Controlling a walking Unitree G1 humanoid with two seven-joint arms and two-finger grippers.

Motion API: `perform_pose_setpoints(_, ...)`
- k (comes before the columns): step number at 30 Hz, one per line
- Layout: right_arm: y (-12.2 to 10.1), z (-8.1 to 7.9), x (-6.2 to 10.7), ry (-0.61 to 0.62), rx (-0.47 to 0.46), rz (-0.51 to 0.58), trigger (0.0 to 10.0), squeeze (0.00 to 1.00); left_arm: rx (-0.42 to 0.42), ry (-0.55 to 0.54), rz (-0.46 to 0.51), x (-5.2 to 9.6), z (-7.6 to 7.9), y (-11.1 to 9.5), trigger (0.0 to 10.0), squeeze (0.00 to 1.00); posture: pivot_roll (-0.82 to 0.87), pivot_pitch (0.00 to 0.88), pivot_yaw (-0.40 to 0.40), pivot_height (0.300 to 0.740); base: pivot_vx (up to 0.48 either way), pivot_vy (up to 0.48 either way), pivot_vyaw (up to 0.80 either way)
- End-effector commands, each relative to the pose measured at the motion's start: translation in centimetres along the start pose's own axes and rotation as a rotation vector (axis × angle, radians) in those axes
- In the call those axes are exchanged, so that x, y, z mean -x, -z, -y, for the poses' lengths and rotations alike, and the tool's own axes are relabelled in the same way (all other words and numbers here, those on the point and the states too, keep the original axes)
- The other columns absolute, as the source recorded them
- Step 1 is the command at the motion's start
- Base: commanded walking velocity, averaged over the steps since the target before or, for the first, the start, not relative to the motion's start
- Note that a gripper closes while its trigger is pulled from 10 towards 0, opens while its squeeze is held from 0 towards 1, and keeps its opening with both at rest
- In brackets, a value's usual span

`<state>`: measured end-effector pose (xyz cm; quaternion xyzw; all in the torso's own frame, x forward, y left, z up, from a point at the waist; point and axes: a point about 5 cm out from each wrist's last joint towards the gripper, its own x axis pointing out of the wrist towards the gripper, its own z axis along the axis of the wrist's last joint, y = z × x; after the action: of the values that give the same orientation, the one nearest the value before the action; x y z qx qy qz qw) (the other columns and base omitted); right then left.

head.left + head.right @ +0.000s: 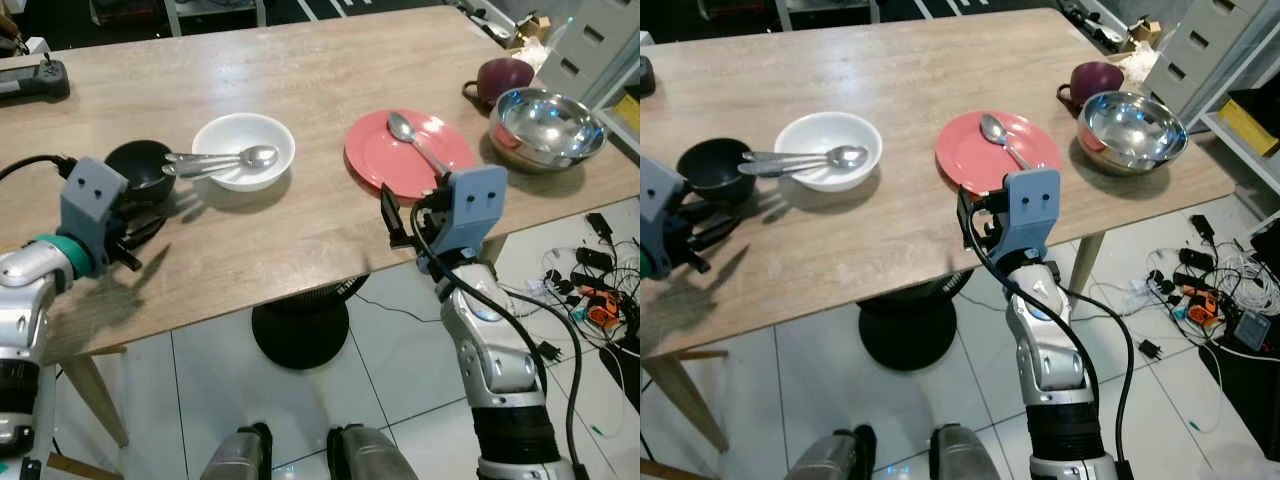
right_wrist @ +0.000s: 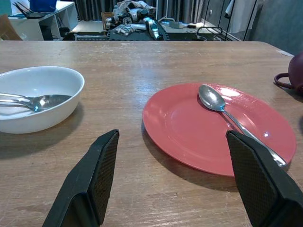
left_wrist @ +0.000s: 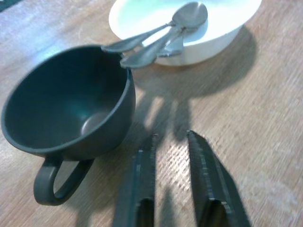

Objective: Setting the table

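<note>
1. Left gripper (image 3: 170,142) — hovering low over the wooden table (image 1: 300,70) at its near left edge, fingers (image 3: 142,179) standing narrowly apart with nothing between them, their tips lying just beside the black cup.
2. Black cup (image 1: 142,166) — sitting upright near the table's left end, its handle (image 3: 57,182) turning toward the left gripper; nothing showing inside it.
3. White bowl (image 1: 244,150) — resting just right of the black cup, the two standing close together.
4. Spoons (image 1: 215,161) — lying across the white bowl with their heads inside it and their handles reaching out over the rim of the black cup; how many there are is hard to tell, at least two.
5. Red plate (image 1: 405,155) — sitting right of the white bowl, a clear strip of table between them.
6. Single spoon (image 1: 415,138) — lying on the red plate, head toward the far side, handle running to the near right rim.
7. Right gripper (image 2: 173,175) — hanging at the near table edge just before the red plate, fingers (image 2: 97,177) spreading wide and holding nothing.
8. Steel bowl (image 1: 546,126) — standing at the table's right end, beside the red plate.
9. Purple mug (image 1: 502,78) — sitting just behind the steel bowl, near the far right corner.
</note>
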<state>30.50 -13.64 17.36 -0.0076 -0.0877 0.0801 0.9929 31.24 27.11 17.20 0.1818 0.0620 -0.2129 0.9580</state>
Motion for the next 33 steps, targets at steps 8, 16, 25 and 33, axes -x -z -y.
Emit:
perform_pose_setpoints(8, 0.2, 0.0, -0.2, 0.006, -0.01, -0.01, 10.0, 0.0, 0.002, -0.03, 0.054, -0.4, 1.6, -0.7, 0.0, 0.0, -0.12, 0.067, 0.002, 0.74, 0.0, 0.0, 0.0)
perform_pose_setpoints(16, 0.2, 0.0, -0.1, 0.009, -0.011, -0.01, 10.0, 0.0, -0.075, -0.222, -0.001, 0.4, 0.5, -0.8, 10.0, 0.0, -0.12, 0.067, 0.009, 0.74, 0.0, 0.0, 0.0)
perform_pose_setpoints(25, 0.4, -0.1, -0.1, 0.004, -0.013, -0.015, 10.0, 0.0, -0.119, -0.475, -0.107, 1.9, -2.7, 0.5, 10.0, 1.0, -0.11, 0.065, 0.007, 0.74, 0.0, 0.0, 0.0)
perform_pose_setpoints(33, 0.3, 0.0, -0.1, 0.004, -0.012, -0.013, 10.0, 0.0, -0.052, -0.44, -0.12, 1.8, -3.3, 1.1, 10.0, 0.11, -0.12, 0.065, 0.007, 0.74, 0.0, 0.0, 0.0)
